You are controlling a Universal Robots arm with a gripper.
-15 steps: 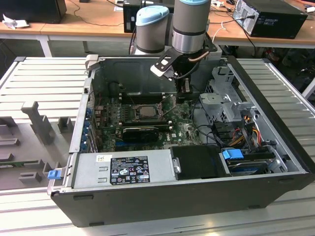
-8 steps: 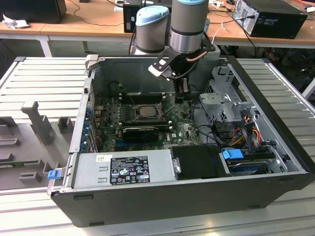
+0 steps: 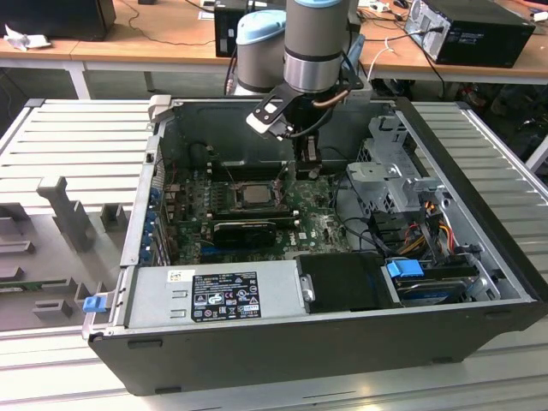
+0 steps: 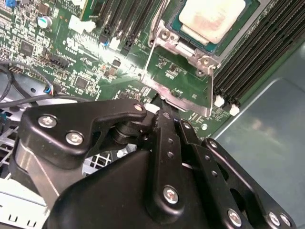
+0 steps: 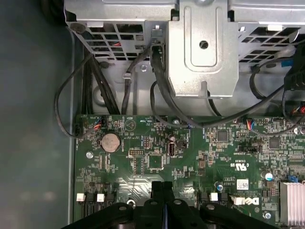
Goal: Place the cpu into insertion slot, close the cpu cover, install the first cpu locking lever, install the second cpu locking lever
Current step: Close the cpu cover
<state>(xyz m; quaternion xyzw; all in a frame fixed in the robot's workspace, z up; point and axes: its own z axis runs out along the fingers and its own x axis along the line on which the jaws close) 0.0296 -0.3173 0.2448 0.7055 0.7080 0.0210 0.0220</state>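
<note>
While its cover (image 4: 195,106) stands open, the insertion slot (image 4: 233,38) holds the cpu (image 4: 212,19).

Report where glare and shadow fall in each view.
Exterior view: the computer case is shaded inside beneath the arm, while the ribbed table is bright. Second wrist view: glare whitens the motherboard beside the cpu cover, and the cpu looks washed pale. First wrist view: the drive cage gleams, brighter than the motherboard.

A pale grey ribbed metal worktable (image 3: 81,128) spreads out to either side of the gripper (image 3: 306,171), with grey block-shaped fixtures (image 3: 70,214) lying well off to the exterior view's left of its fingers (image 3: 308,156). Beyond the fingers runs a brown wooden desk (image 3: 163,43) on white legs, carrying a black computer tower (image 3: 471,30) laid flat.
</note>
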